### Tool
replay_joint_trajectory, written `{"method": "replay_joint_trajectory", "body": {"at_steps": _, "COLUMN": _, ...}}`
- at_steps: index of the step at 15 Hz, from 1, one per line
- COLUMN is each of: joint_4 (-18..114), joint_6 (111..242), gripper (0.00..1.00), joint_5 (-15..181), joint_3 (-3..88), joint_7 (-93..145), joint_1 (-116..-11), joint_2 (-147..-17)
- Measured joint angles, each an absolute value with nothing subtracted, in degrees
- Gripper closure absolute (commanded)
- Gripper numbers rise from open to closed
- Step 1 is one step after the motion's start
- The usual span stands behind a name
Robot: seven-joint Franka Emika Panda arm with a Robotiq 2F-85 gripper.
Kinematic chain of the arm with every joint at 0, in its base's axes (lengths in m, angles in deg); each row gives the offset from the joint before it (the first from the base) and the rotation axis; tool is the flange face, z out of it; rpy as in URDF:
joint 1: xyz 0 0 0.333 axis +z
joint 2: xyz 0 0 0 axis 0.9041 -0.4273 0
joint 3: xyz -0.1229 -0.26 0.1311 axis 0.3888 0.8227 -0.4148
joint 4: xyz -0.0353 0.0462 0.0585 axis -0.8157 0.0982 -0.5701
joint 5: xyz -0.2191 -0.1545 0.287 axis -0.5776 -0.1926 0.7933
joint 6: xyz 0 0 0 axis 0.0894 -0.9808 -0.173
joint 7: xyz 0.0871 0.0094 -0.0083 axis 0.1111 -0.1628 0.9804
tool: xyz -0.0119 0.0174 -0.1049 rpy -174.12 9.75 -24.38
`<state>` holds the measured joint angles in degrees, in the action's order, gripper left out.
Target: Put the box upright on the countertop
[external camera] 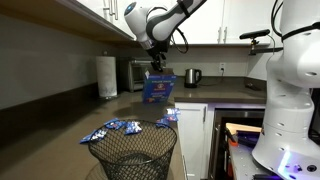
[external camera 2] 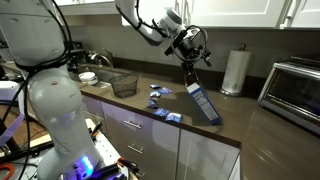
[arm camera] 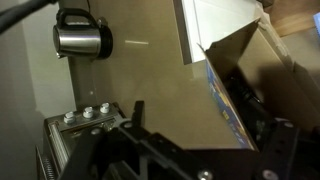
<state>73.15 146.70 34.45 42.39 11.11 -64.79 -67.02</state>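
While its lower end rests on the worktop [external camera 2: 268, 128], the blue box [external camera 2: 203, 103] leans, with the open hand [external camera 2: 189, 66] above its top, probably to be stood upright.

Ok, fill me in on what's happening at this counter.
The robot arm's fingers are open around an edge of the blue box's top end. The box leans at a tilt, and its lower end appears to rest on the countertop, so it is not yet standing upright. Small snack packets lie scattered on the counter nearby, untouched.
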Motion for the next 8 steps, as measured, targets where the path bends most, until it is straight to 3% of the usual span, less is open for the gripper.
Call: {"method": "replay_joint_trajectory", "body": {"at_steps": 8, "joint_4": 73.16, "joint_6": 146.39, "gripper": 0.0, "joint_5": 34.41, "joint_3": 42.96, "joint_7": 7.92, "joint_1": -64.84, "joint_2": -67.44}}
